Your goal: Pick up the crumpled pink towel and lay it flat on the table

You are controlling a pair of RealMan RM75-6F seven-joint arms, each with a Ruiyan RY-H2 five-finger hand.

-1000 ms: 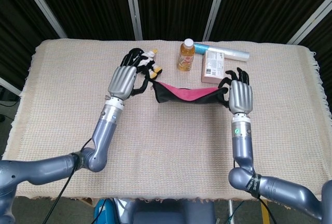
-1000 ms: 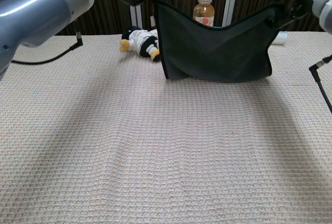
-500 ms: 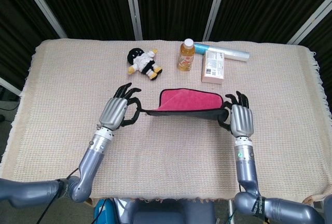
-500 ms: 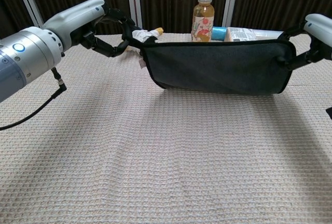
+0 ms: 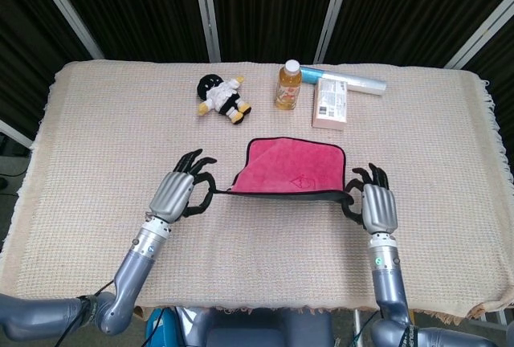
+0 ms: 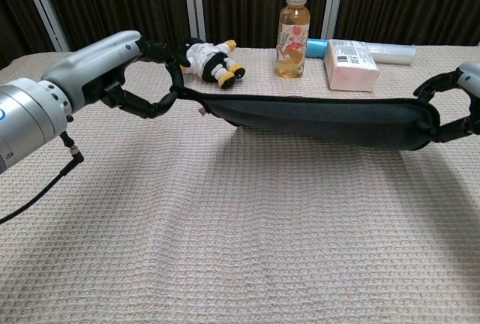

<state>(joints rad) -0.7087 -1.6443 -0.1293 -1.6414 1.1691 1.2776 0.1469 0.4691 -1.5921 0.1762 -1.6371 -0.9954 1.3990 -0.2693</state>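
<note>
The pink towel [image 5: 291, 167], dark on its underside [image 6: 322, 118], is stretched wide between both hands. In the head view its far part lies spread on the table while the near edge is held up. My left hand [image 5: 181, 192] pinches the towel's near left corner. My right hand [image 5: 373, 202] pinches the near right corner. In the chest view the left hand [image 6: 112, 69] sits at the left, the right hand [image 6: 461, 99] at the right edge, and the towel sags between them just above the tablecloth.
A small plush toy [image 5: 221, 96], a juice bottle [image 5: 288, 85], a pink box [image 5: 331, 104] and a clear-wrapped roll [image 5: 353, 79] line the far side. The woven beige tablecloth [image 5: 96, 146] covers the table.
Both hands have drawn back toward me and lowered with the towel. The towel went from hanging upright to lying mostly flat, pink side up.
</note>
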